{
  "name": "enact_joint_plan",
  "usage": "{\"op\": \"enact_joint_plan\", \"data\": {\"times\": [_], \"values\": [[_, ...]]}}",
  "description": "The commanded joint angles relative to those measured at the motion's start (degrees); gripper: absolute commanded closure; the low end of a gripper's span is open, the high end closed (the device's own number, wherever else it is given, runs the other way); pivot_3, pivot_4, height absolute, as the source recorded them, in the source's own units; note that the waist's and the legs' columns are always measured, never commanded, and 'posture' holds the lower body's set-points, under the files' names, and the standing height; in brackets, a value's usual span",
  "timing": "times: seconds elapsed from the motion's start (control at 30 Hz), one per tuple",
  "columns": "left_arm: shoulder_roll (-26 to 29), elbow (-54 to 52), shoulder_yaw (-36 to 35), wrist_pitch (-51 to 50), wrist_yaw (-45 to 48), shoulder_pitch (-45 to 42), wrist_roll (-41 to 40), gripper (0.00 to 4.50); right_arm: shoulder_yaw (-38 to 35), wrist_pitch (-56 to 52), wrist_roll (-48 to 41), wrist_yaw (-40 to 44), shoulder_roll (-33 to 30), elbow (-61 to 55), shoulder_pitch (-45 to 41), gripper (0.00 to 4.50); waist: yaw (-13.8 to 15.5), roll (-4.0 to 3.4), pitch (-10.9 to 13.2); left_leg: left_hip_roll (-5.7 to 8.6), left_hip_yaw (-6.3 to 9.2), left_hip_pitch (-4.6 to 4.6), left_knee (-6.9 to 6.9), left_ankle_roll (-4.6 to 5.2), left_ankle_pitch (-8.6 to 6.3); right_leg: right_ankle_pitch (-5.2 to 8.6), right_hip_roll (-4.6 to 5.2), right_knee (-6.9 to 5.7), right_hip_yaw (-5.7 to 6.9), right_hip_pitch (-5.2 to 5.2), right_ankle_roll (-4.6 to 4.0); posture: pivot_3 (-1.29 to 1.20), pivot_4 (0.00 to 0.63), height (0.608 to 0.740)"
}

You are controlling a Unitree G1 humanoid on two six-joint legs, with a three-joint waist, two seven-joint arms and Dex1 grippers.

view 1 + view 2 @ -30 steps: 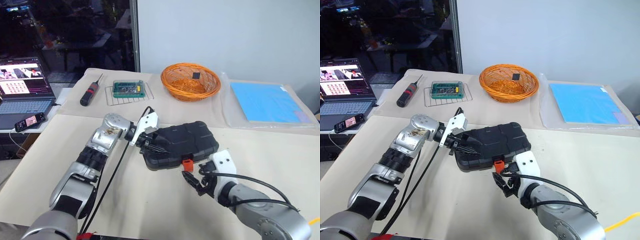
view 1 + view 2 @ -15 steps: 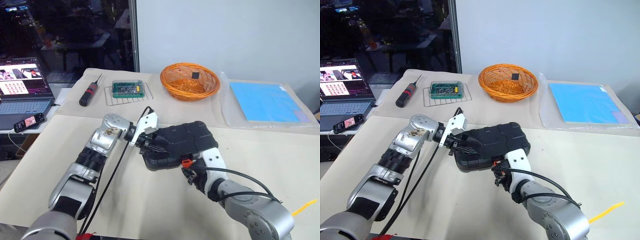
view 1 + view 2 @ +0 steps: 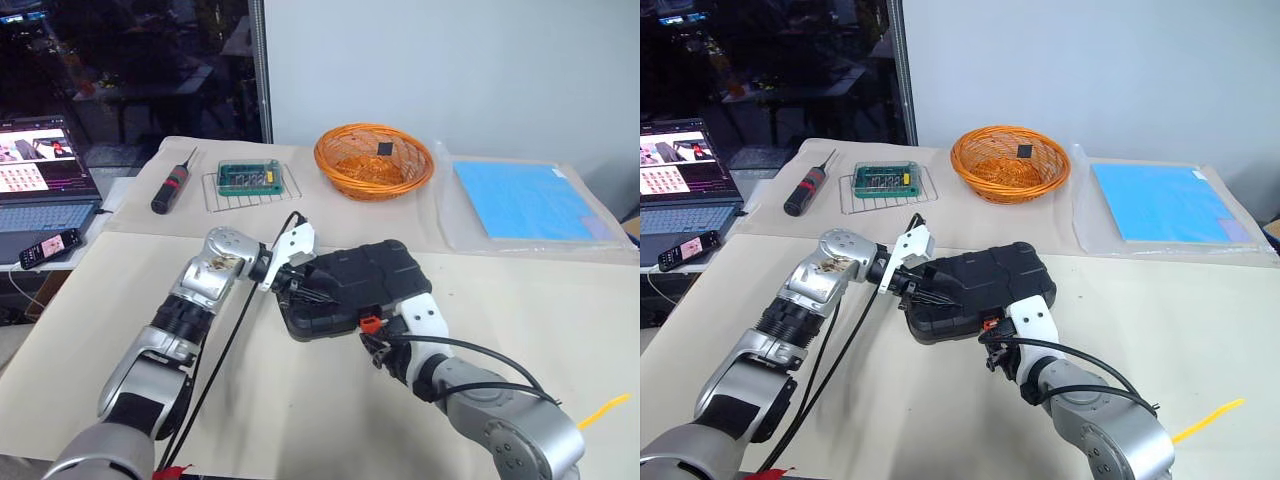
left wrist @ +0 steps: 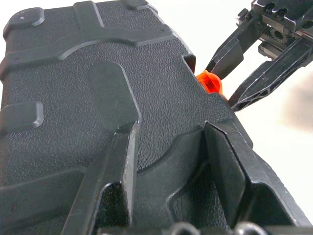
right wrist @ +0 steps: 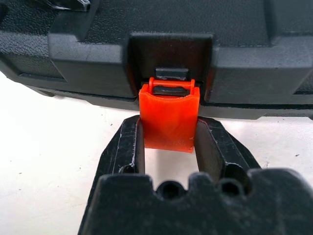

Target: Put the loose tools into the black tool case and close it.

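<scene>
Right wrist view: right jaws (image 5: 168,142) pinch the orange latch (image 5: 169,121); left jaws' state unclear.

Tool cases: one, the black tool case (image 3: 352,287), lid down on the desk (image 3: 300,400)
Latches: one, the orange latch (image 5: 169,117) on the case's front edge
Hands: two, the left hand (image 3: 297,283) at the case's left end and the right hand (image 3: 376,345) at its front edge
Fingers per hand: two, black
Screwdrivers: one, black and red handled (image 3: 172,187), at the far left of the desk
Green boxes: one (image 3: 249,177), on a wire rack
Wire racks: one (image 3: 215,201)
Baskets: one, orange wicker (image 3: 373,160)
Small black items in the basket: one (image 3: 384,148)
Blue sheets: one (image 3: 521,200)
Laptops: one (image 3: 45,190)
Phones: one (image 3: 46,247)
</scene>
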State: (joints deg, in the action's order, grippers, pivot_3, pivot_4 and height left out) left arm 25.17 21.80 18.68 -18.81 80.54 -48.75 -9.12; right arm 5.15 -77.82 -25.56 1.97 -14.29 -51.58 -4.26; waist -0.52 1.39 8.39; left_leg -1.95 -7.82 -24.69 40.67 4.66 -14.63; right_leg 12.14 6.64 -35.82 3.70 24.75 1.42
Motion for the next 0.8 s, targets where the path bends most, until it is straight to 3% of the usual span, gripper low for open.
{"op": "enact_joint_plan", "data": {"times": [0.03,0.23,0.47,0.5,0.6,0.8], "values": [[0.23,0.47,2.22,-0.71,-0.46,1.54,2.25,2.25,-2.04,3.88,-0.14,1.42,0.00,-3.82,-2.37,3.34,-0.15,0.00,0.00,0.00,0.00,-0.02,0.00,0.00,0.00,0.00,0.00,0.00,0.00,0.06,0.00,0.00,0.150,0.740],[1.53,0.47,5.17,0.41,-0.04,2.83,4.98,2.25,-2.28,3.70,0.39,2.01,-0.24,-4.21,-2.46,3.34,-0.12,0.00,0.00,0.00,0.00,-0.03,-0.01,0.00,-0.01,0.00,0.00,0.01,0.00,0.22,0.00,0.00,0.150,0.740],[0.92,0.55,5.29,0.40,-0.60,2.95,4.91,2.25,1.26,8.23,3.07,3.41,-1.19,4.26,-4.35,3.34,-0.28,-0.01,-0.01,0.00,-0.01,0.01,-0.05,-0.01,-0.02,0.00,0.00,0.02,0.00,0.21,0.00,0.00,0.150,0.740],[0.88,0.45,5.26,0.28,-0.68,3.01,4.85,2.25,1.57,8.70,3.65,3.39,-1.57,4.53,-4.04,2.34,-0.37,0.01,-0.04,0.00,-0.02,0.04,-0.05,-0.01,-0.02,0.00,0.00,0.03,0.00,0.19,-0.01,0.00,0.150,0.740],[0.77,0.45,4.89,-0.18,-1.21,3.07,4.60,2.25,-0.78,7.12,2.37,4.66,-3.15,0.88,-1.88,1.49,-0.26,-0.03,-0.07,-0.01,-0.01,0.13,-0.05,-0.14,-0.06,0.05,0.03,0.03,-0.01,0.13,0.10,0.00,0.150,0.740],[0.74,0.30,4.42,-0.58,-1.93,3.34,4.40,2.25,-8.83,1.96,-1.47,8.72,-6.45,-6.18,3.96,1.49,0.33,-0.05,-0.22,0.00,0.01,0.09,-0.05,-0.02,-0.09,0.01,0.12,0.06,0.01,0.12,0.04,0.00,0.150,0.740]]}}
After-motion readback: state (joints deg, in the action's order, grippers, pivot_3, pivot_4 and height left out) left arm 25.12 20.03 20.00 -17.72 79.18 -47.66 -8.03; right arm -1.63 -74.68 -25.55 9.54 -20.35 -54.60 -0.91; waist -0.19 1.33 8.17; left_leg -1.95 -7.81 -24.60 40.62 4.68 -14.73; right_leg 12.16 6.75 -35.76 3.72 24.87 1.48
